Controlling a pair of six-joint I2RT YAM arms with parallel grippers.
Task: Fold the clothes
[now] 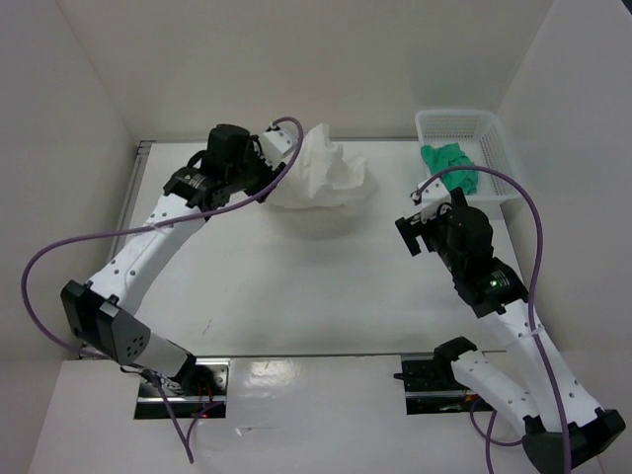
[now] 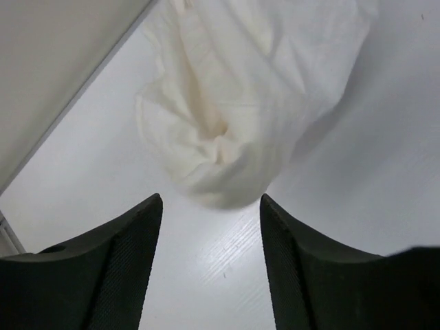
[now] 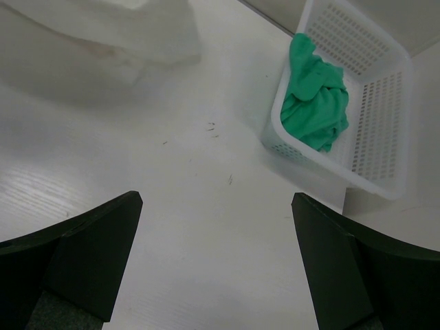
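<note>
Falling in a crumpled heap above the far middle of the table [image 1: 296,286], the white garment [image 1: 326,178] shows no flat panel and no straight fold line from above. The left arm [image 1: 148,242] stretches out to it, its head just beside the heap's left edge. The right arm [image 1: 494,286] stands well apart, on the right. Behind the right arm, a mesh basket [image 1: 464,117] in the far right corner holds a small green cloth [image 1: 449,163].

From the left wrist, the left gripper [image 2: 210,203] has its two fingers apart with bare tabletop between them. The rounded lower lobe of the garment hangs just beyond the fingertips, near but not gripped, and I cannot tell whether it touches them.

From the right wrist, the right gripper [image 3: 216,199] stands spread wide and empty over bare table. One edge of the garment shows at the upper left and the basket at the upper right.

As a judgement, the folding has not really begun. The fabric is bunched and wrinkled, so it has yet to be taken by an edge or corner, pulled out flat, then folded over and squared up.
</note>
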